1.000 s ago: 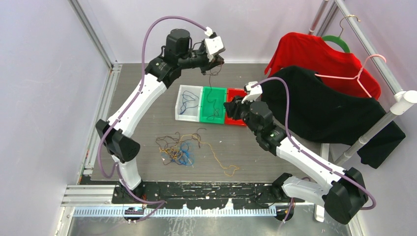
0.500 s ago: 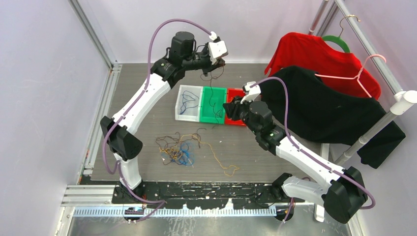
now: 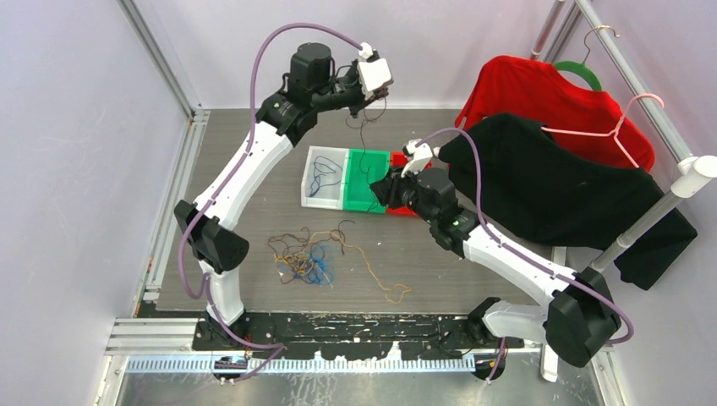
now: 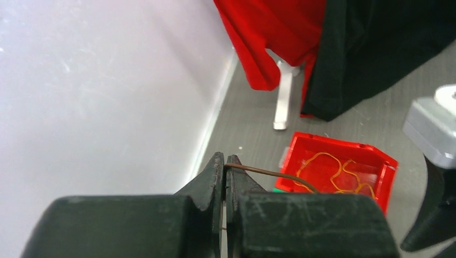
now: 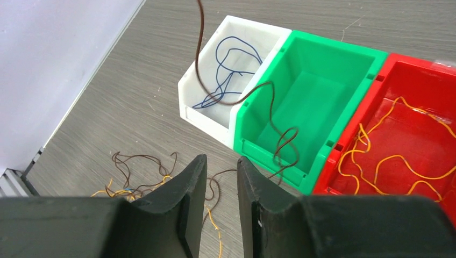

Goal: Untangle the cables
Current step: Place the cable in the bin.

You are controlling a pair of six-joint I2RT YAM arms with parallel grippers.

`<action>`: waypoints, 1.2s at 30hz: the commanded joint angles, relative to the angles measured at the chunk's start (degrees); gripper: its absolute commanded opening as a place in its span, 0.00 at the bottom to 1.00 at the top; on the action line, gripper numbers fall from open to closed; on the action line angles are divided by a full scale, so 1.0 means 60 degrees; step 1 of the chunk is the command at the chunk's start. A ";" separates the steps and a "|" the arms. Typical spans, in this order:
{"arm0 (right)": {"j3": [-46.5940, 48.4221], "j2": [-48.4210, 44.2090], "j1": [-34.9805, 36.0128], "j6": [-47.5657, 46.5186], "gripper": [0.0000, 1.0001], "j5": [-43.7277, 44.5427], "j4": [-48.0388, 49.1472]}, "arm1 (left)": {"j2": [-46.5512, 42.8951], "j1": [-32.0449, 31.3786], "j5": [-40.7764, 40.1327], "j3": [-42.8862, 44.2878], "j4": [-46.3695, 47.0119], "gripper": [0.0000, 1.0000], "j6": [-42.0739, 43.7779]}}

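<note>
My left gripper (image 3: 365, 97) is raised at the back and shut on a dark brown cable (image 3: 363, 144). The cable hangs down into the green bin (image 3: 355, 201). In the left wrist view the jaws are pressed together at the tips (image 4: 225, 161) with the cable (image 4: 269, 174) pinched between them. My right gripper (image 3: 378, 188) is open and empty, well above the green bin. In the right wrist view (image 5: 222, 161) the hanging cable (image 5: 200, 59) loops down ahead of its fingers. A tangle of brown, yellow and blue cables (image 3: 309, 258) lies on the table.
A white bin (image 3: 309, 200) holds a blue cable and a red bin (image 3: 404, 210) holds yellow cables, either side of the green bin. A red shirt (image 3: 541, 93) and a black garment (image 3: 558, 186) hang on a rack at the right. Walls stand at the left and back.
My left gripper has moved slightly up and toward the back with the brown cable. My right gripper has moved left, from over the red bin to the green bin.
</note>
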 commanded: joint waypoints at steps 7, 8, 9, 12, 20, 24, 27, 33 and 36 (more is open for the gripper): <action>0.0778 0.0725 -0.0053 0.0281 0.32 -0.0334 0.0511 | 0.0458 -0.0028 -0.0276 0.1153 0.0311 0.00 0.0471; 0.0807 0.0734 -0.0068 0.0281 0.32 -0.0260 0.0438 | 0.0443 -0.0029 -0.0280 0.1029 0.0271 0.00 0.0510; 0.0809 0.0739 -0.0090 0.0278 0.32 -0.0169 0.0352 | 0.0406 -0.0029 -0.0278 0.0856 0.0249 0.00 0.0506; 0.0773 0.0674 -0.0178 0.0299 0.31 0.0200 0.0116 | 0.0252 -0.0089 -0.0272 0.0175 0.0279 0.00 0.0506; 0.0254 -0.0093 -0.0660 0.0666 0.31 0.1203 -0.0408 | -0.0027 -0.0450 -0.0332 -0.1457 0.0181 0.00 -0.0516; -0.0013 -0.0502 -0.0925 0.0779 0.30 0.1578 -0.0541 | 0.0048 -0.0483 -0.0228 -0.1603 -0.0192 0.00 -0.1182; -0.0181 -0.0692 -0.1068 0.0837 0.30 0.1716 -0.0593 | 0.0090 -0.0483 -0.0091 -0.1690 -0.0431 0.00 -0.1649; -0.0345 -0.0806 -0.1239 0.0989 0.30 0.1740 -0.0681 | -0.0020 -0.0483 0.0087 -0.2098 -0.0511 0.00 -0.2171; -0.0350 -0.0824 -0.1255 0.1038 0.29 0.1723 -0.0681 | 0.0040 -0.0475 -0.0540 -0.2201 -0.0486 0.00 -0.1872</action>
